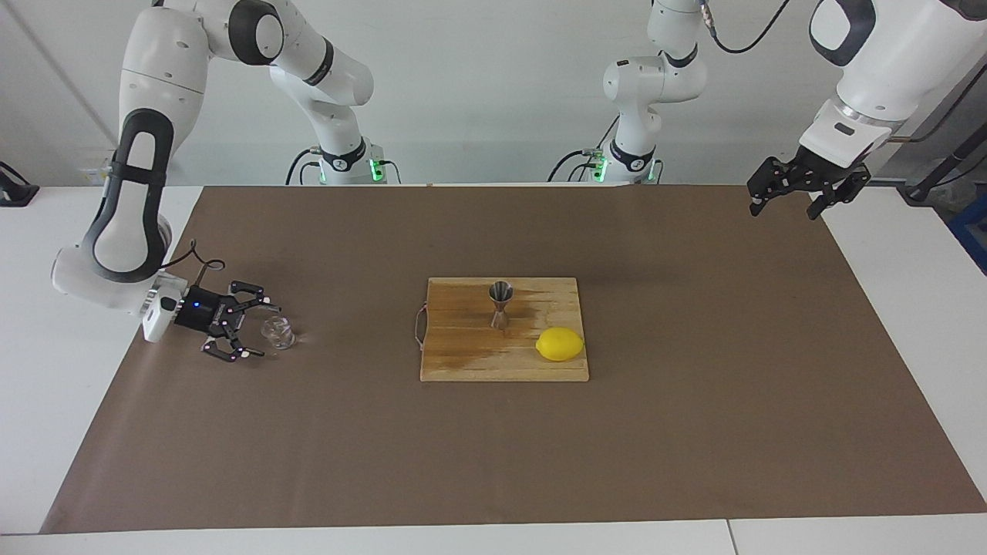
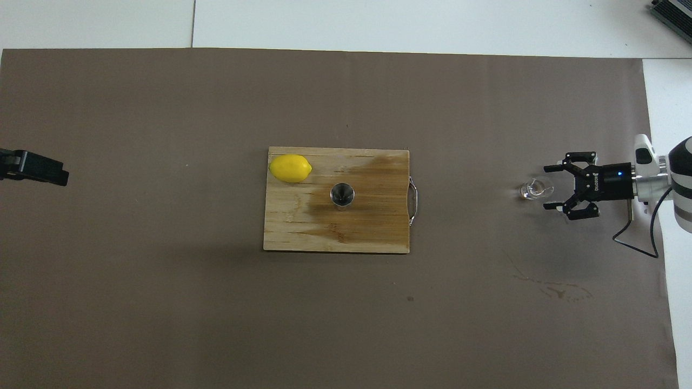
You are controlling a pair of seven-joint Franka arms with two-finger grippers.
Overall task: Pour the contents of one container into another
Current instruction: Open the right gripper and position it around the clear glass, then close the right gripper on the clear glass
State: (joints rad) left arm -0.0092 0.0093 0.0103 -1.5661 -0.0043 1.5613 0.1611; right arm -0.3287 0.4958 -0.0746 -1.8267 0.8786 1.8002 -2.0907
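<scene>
Right claw [image 1: 250, 327] wide, low, fingertips flanking tiny clear glass cup [image 1: 277, 332], not gripping. Left claw [image 1: 793, 202] wide, raised over brown mat corner [image 1: 810, 231], waiting.

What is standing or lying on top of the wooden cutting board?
On the cutting board stand a steel jigger, upright near the middle, and a lemon at the corner toward the left arm's end. A dark stain marks the wood. The jigger's contents cannot be seen.

Left gripper [image 2: 32, 168] cut off by overhead view's edge, only dark tip showing. Glass cup [image 1: 277, 332] contents too faint to tell. Jigger [image 2: 342, 194] waist hidden under own rim from above. Right arm mostly outside overhead view.
</scene>
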